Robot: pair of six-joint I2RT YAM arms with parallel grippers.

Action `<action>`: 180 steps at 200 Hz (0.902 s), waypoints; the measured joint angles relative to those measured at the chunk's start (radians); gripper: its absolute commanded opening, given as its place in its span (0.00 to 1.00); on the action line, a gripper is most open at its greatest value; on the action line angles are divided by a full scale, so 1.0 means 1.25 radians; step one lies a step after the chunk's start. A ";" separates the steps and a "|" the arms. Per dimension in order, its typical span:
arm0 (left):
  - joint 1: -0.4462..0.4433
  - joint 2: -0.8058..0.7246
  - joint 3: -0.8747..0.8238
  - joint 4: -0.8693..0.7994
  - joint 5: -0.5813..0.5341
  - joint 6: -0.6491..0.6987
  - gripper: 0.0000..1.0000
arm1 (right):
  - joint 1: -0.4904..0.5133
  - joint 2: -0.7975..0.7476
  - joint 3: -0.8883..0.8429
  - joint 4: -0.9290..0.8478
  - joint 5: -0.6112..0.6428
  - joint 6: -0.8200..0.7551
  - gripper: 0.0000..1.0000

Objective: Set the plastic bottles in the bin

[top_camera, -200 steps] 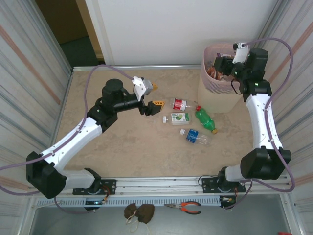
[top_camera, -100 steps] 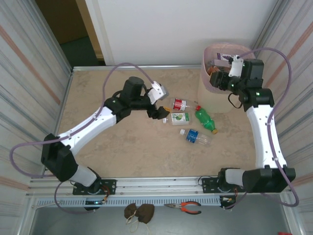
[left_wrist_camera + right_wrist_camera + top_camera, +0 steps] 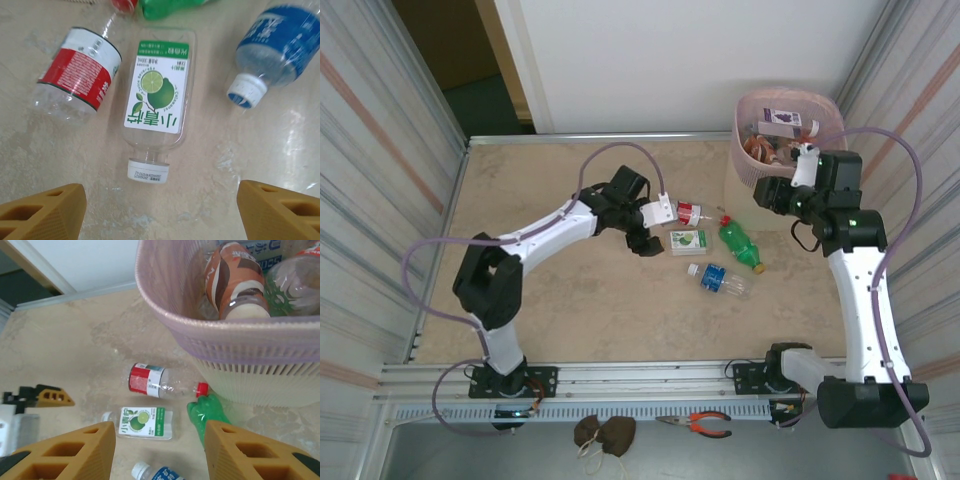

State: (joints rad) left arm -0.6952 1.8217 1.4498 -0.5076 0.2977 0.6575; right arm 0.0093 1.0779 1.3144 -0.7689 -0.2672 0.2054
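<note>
1. My left gripper [image 3: 160,202] is wide open and empty, low over the table.
2. The lime bottle [image 3: 156,95] lies just ahead, cap toward me, its long axis running away between my fingers [image 3: 45,212].
3. My right gripper [image 3: 160,432], open and empty, hangs by the bin [image 3: 225,340], farther off.

table [image 3: 570,300]: beige marbled top, takes up middle of top view.
bin [image 3: 760,212] stands on it, upper right.
Four bottles lie on sides, right of centre, left of and below bin.
red-label bottle [image 3: 688,212]: uppermost, red cap pointing right, close to green bottle's base.
lime-label bottle [image 3: 688,241]: just below it, white cap left.
green bottle [image 3: 740,243]: right of both, slanting down-right, near bin foot.
blue-label bottle [image 3: 720,279]: lowest, cap upper left.
</note>
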 measured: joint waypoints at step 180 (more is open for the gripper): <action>0.000 0.273 0.151 -0.058 -0.066 0.148 0.69 | 0.000 -0.054 -0.012 -0.027 0.011 -0.003 0.50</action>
State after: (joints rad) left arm -0.6952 2.1628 1.6386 -0.5804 0.2150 0.8429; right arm 0.0093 1.0100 1.2991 -0.8024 -0.2535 0.2016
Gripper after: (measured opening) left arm 0.715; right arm 0.496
